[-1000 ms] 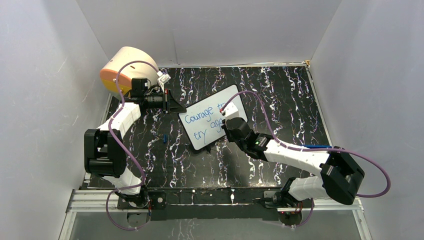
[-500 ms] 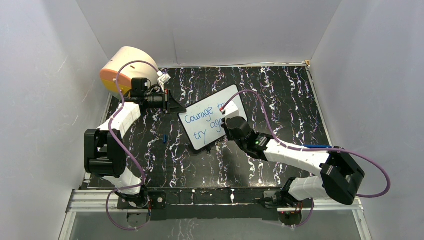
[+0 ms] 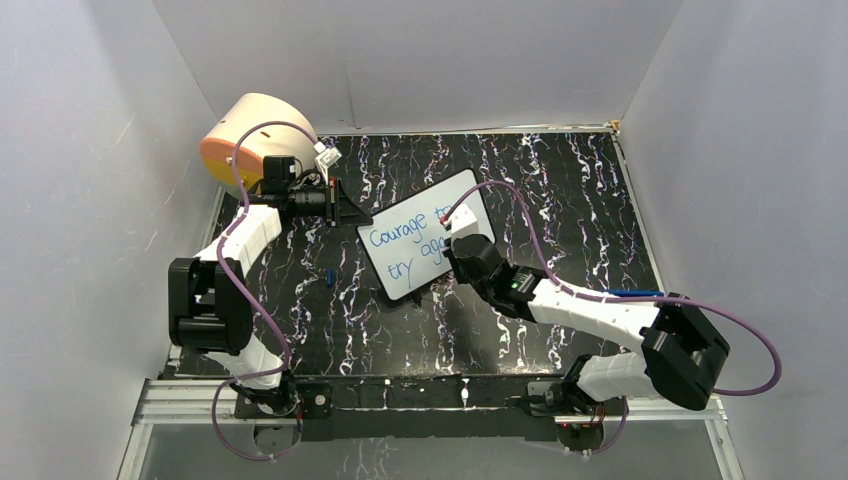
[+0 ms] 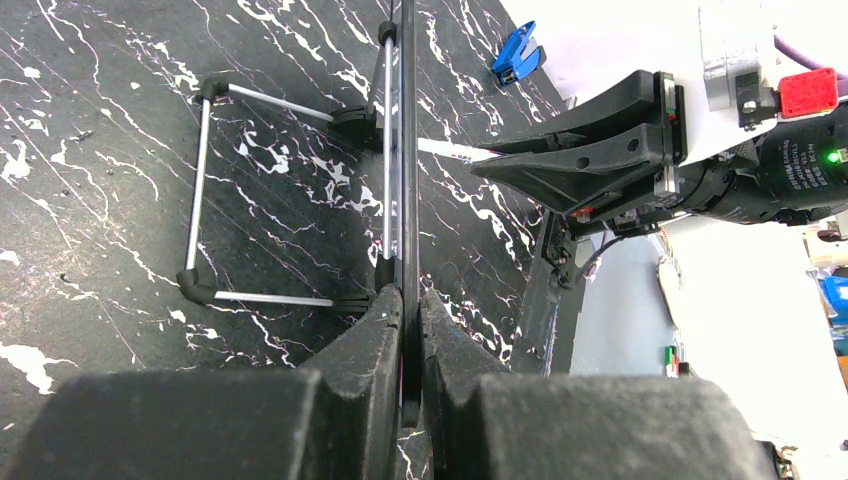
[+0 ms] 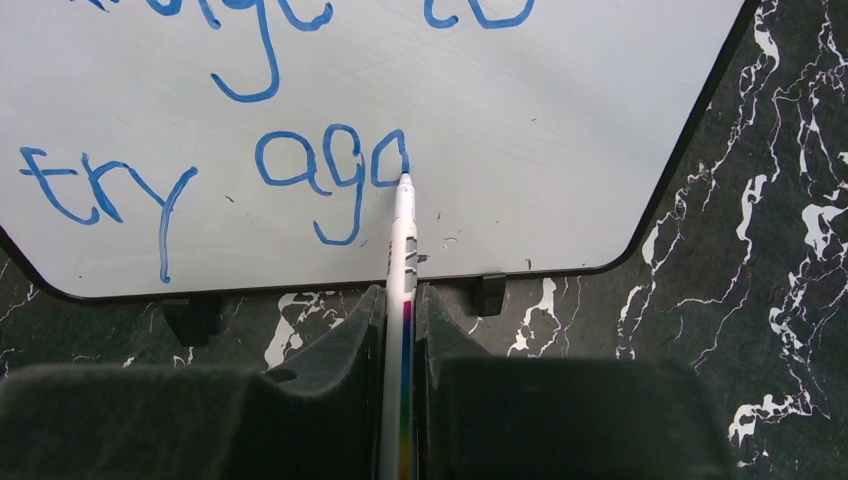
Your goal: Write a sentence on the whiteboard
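Note:
The whiteboard [image 3: 392, 262] stands tilted on a wire stand in the middle of the black marbled table. My left gripper [image 3: 347, 211] is shut on its left rim; the left wrist view shows the board edge-on [image 4: 408, 150] pinched between the jaws [image 4: 405, 298]. The sentence [image 5: 330, 170] in blue reads "Courage to" above "try aga". My right gripper [image 5: 400, 292] is shut on a white marker [image 5: 403, 235]. The marker's tip touches the board at the end of the last "a". From above, the right gripper [image 3: 457, 243] hides the right ends of both lines.
A cream-and-orange drum [image 3: 250, 135] sits at the back left, behind the left arm. A blue marker cap [image 3: 329, 276] lies on the table left of the board. The wire stand [image 4: 205, 190] props the board from behind. White walls enclose the table.

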Controlling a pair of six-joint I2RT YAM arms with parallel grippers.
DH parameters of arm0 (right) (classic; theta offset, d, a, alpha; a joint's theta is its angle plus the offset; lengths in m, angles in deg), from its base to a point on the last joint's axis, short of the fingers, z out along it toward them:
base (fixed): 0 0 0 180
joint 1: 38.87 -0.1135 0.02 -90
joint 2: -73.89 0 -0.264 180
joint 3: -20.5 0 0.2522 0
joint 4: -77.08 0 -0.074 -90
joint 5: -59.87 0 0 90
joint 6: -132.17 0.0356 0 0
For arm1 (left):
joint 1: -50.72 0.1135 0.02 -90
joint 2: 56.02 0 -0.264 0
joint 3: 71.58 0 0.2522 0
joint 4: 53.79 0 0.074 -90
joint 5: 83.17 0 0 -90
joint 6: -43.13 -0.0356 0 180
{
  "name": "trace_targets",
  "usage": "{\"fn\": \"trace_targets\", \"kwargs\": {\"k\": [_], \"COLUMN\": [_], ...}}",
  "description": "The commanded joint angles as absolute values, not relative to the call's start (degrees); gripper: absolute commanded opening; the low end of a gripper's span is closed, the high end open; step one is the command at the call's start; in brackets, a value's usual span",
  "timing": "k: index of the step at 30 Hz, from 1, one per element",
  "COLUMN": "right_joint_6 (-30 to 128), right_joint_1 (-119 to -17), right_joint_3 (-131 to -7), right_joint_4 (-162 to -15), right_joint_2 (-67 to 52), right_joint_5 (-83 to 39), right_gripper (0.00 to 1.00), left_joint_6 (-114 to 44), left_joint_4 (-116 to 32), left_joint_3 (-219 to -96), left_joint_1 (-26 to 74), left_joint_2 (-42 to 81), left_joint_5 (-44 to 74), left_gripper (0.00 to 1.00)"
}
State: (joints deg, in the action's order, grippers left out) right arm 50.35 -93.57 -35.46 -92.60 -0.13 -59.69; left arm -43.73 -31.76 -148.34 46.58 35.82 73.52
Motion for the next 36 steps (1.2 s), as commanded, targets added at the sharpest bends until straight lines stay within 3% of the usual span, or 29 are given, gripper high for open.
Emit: {"fn": "trace_targets", "kwargs": {"k": [1, 36], "right_joint_6": [51.3, 49.82], "right_joint_1": [-93.19, -91.7], "right_joint_3": [-35.23, -36.45], "right_joint_4": [-92.29, -97.98], "right_joint_2": [1.41, 2.54], "right_joint_5": [-59.73, -60.15], "right_gripper": [0.0, 0.0], "left_joint_6": [-46.58, -46.61], "left_joint_4": [-28.07, -27.87], "left_joint_3": [-147.65, -147.75], "left_joint_1": [46.06, 46.07], "left_joint_2": [38.44, 38.46], "left_joint_5": [66.86, 66.66], "left_gripper": [0.0, 0.0]}}
